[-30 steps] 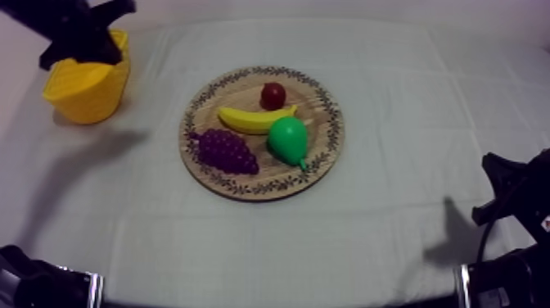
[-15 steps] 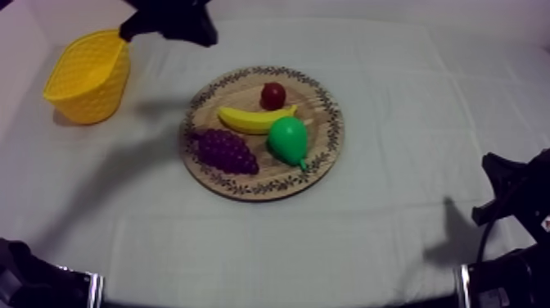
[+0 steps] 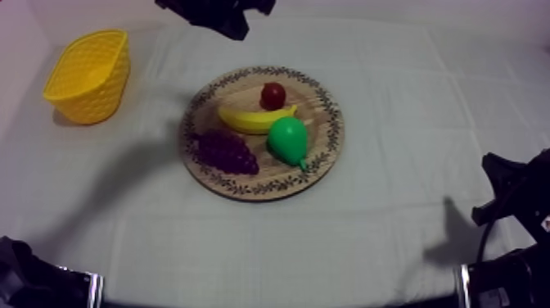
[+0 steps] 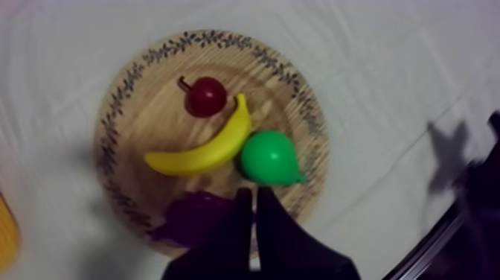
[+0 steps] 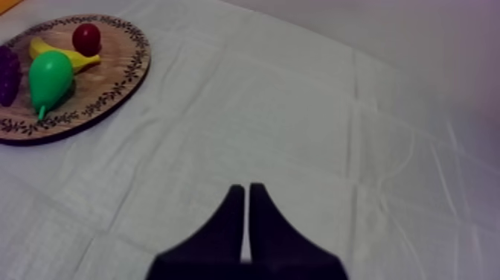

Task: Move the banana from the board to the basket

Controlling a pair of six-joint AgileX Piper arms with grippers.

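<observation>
The yellow banana [image 3: 255,120] lies across the middle of the round wooden board [image 3: 321,123], between a small red fruit [image 3: 273,95] and a green pear [image 3: 288,139]. My left arm [image 3: 217,13] hangs high over the table's far edge, just beyond the board. From there my left gripper [image 4: 251,196] looks down on the banana [image 4: 201,153], fingers together as a narrow wedge, holding nothing. The yellow basket [image 3: 86,74] stands empty at the far left. My right gripper [image 5: 247,195] rests shut over bare cloth at the lower right, far from the board [image 5: 111,74].
Purple grapes [image 3: 225,151] lie on the board's near left part, close under the banana. The pear [image 4: 269,158] touches the banana's near side. Cloth between board and basket is bare. My right arm [image 3: 507,205] sits low at the right edge.
My left arm has swung right, from over the basket to above the board's far side. The fruit, the basket and the right arm have stayed put.
</observation>
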